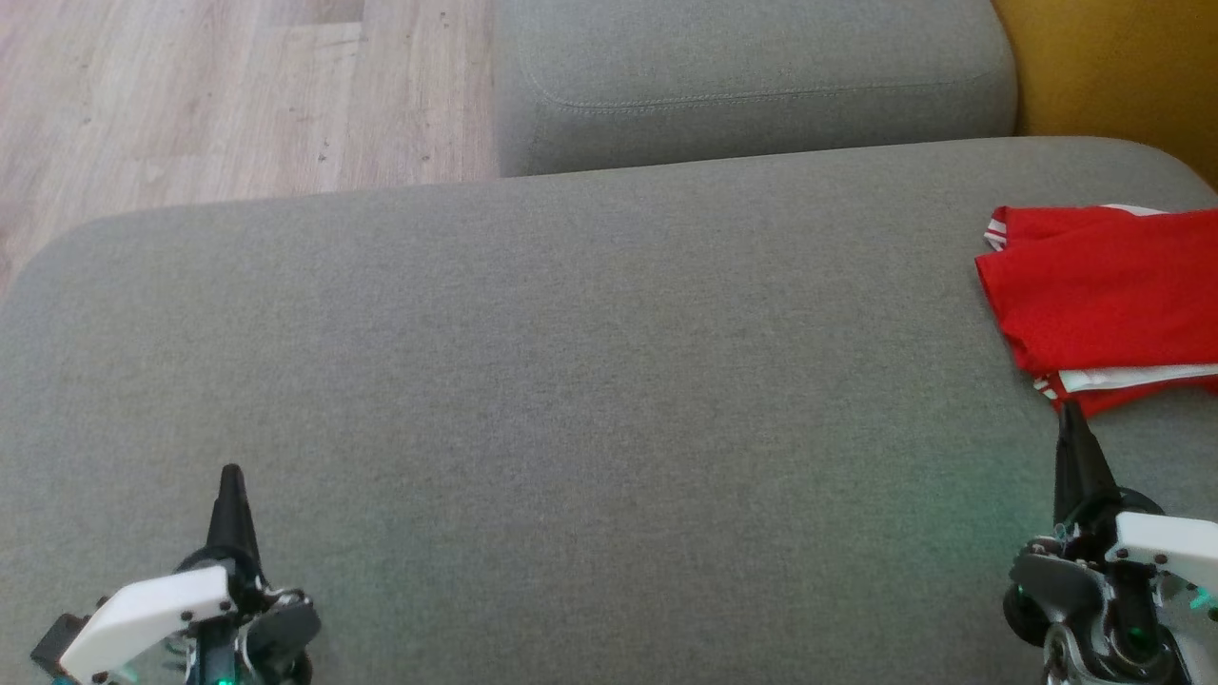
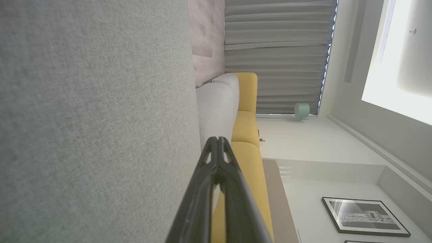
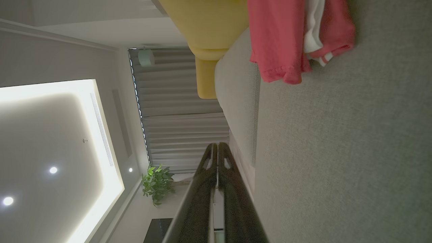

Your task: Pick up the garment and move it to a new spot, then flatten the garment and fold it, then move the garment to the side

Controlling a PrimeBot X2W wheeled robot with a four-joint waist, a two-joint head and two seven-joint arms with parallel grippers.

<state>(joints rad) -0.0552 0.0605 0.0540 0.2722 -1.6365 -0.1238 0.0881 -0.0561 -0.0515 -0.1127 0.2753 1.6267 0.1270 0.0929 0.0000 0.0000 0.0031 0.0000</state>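
Red cloth with white stripes makes up the one garment [image 1: 1104, 295], which lies folded on the large grey cushion [image 1: 571, 381], at the cushion's right end and nearer its far edge than its near one. What shows of the garment stretches sideways, along the cushion's length. The picture's border cuts it off on the right, so its full long axis cannot be judged. One striped white hem sits at its far left corner, and a second white band runs along its near edge.

Two grippers hover over the cushion's near edge. The left gripper [image 1: 231, 473] is over the near left part, its two dark fingers pressed together on nothing and pointing toward the cushion's far edge. The right gripper [image 1: 1070, 409] is over the near right part, likewise clenched and empty, and points the same way. From the head its tip comes just up to the garment's near hem. Along its own fingers [image 3: 233, 189], the cloth [image 3: 280, 40] lies apart from the tips.

Grey cushions number two, with the smaller cushion [image 1: 752, 86] just beyond the large one's far edge. One stretch of yellow upholstery [image 1: 1104, 67] lies past the cushion's far right corner, and wood floor [image 1: 219, 95] past its far left corner. One potted plant [image 3: 157, 184] stands well beyond the cushion.
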